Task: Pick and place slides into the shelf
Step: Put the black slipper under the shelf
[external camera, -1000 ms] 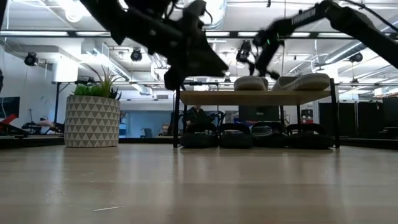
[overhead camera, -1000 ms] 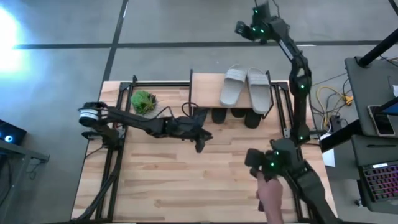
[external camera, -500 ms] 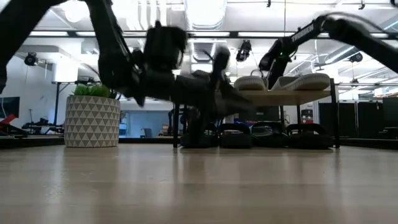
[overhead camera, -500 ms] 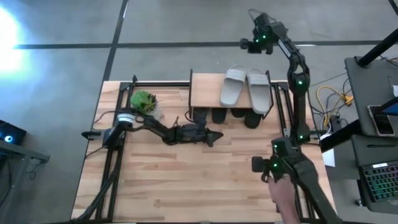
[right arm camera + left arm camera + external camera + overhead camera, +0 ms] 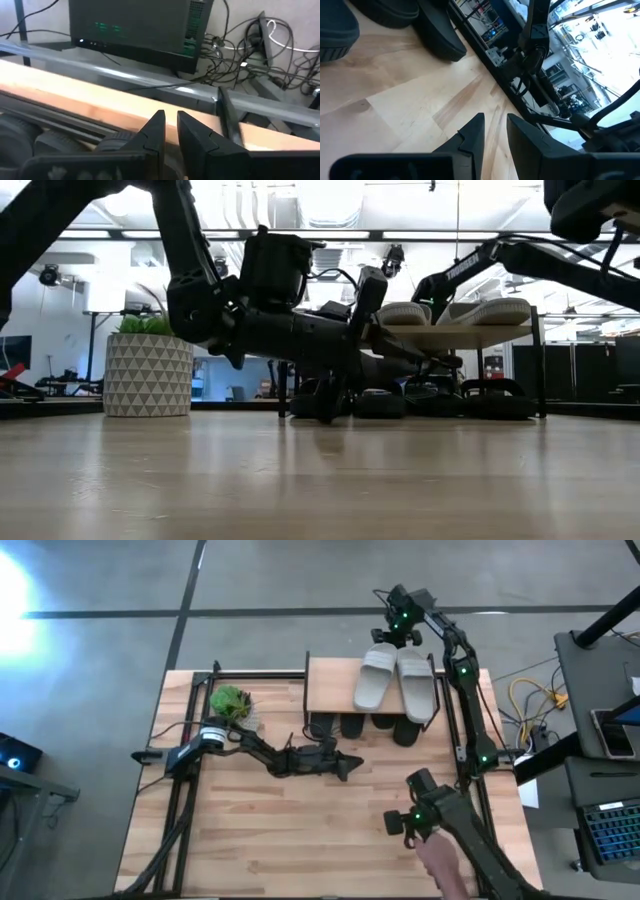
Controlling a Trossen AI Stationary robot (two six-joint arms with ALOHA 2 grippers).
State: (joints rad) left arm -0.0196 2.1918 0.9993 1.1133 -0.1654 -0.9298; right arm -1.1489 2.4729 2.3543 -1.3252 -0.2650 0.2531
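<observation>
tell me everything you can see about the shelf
The shelf is a low rack with a light wooden plank top on thin black metal legs, standing upright at the table's far edge. Two light grey slides lie side by side on its top; black slides sit beneath it on the tabletop. No gripper touches it.

L arm lies low, stretched in front of the shelf (image 5: 334,686), its gripper (image 5: 350,766) empty w/ fingers slightly apart; R arm reaches up and behind the shelf, its gripper (image 5: 388,632) empty, fingers nearly together.
</observation>
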